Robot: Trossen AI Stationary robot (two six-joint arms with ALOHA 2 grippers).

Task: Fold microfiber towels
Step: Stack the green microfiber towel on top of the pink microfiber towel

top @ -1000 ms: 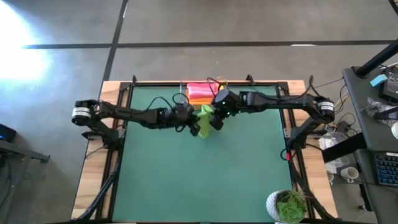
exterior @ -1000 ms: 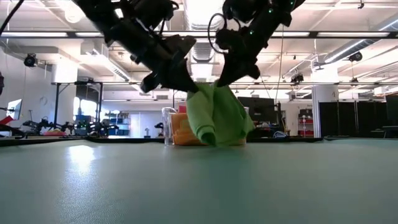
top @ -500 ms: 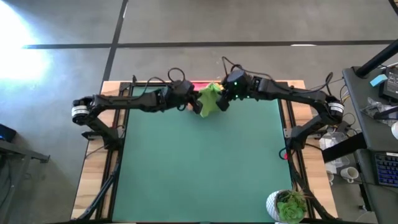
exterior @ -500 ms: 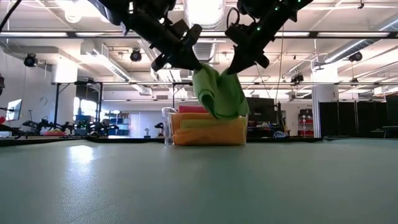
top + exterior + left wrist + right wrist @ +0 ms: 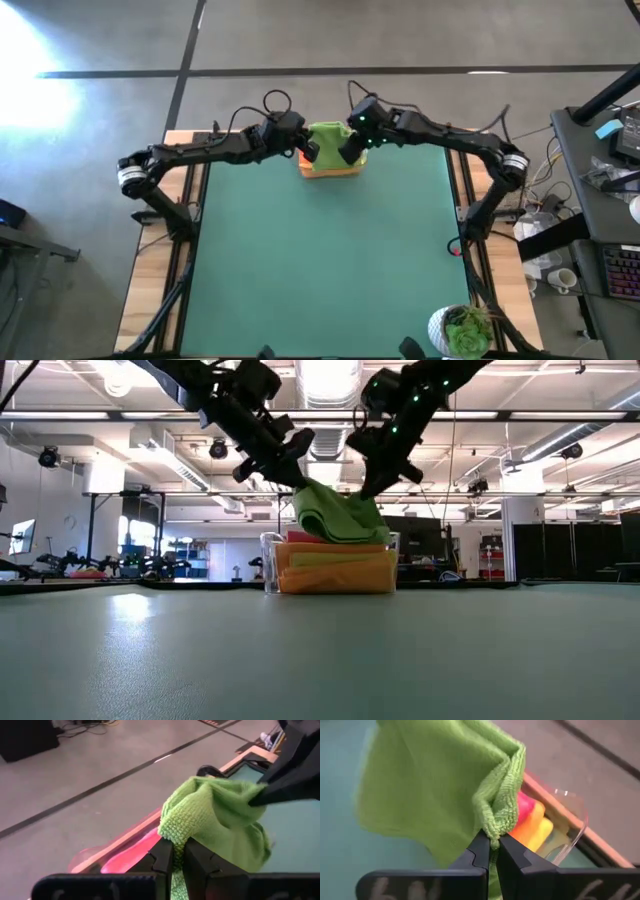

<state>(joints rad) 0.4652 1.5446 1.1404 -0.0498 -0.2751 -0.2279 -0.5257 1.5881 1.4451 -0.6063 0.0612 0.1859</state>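
Note:
The folded lime green towel (image 5: 327,138) hangs over the clear bin (image 5: 272,565) at the middle of the table's far edge. My left gripper (image 5: 309,151) is shut on its left end. My right gripper (image 5: 351,150) is shut on its right end. Folded pink (image 5: 524,802), orange (image 5: 530,826) and yellow (image 5: 546,833) towels lie stacked inside the bin. In the low view the green towel (image 5: 336,520) sags down to the top of that stack. My left gripper pinches a folded edge (image 5: 173,831) at the green towel's left end, several layers, between its two fingers, slanting down from the table's left. The towel bulges slack beyond the fingers. My right gripper pinches a folded corner (image 5: 494,831) at the towel's right end, several layers thick, slanting down from the right. The cloth hangs slack between the two holds, clear of the table.
The green table mat (image 5: 320,260) spreads bare in front of the bin. A potted plant (image 5: 462,330) stands at the near right corner. Wooden borders and black rails (image 5: 185,210) frame the mat.
Both grippers have gone up and toward the table's far edge, still shut on the green towel. One second ago the towel hung in front of the bin with its lower end near the mat. It is now lifted clear and lies over the bin's top.

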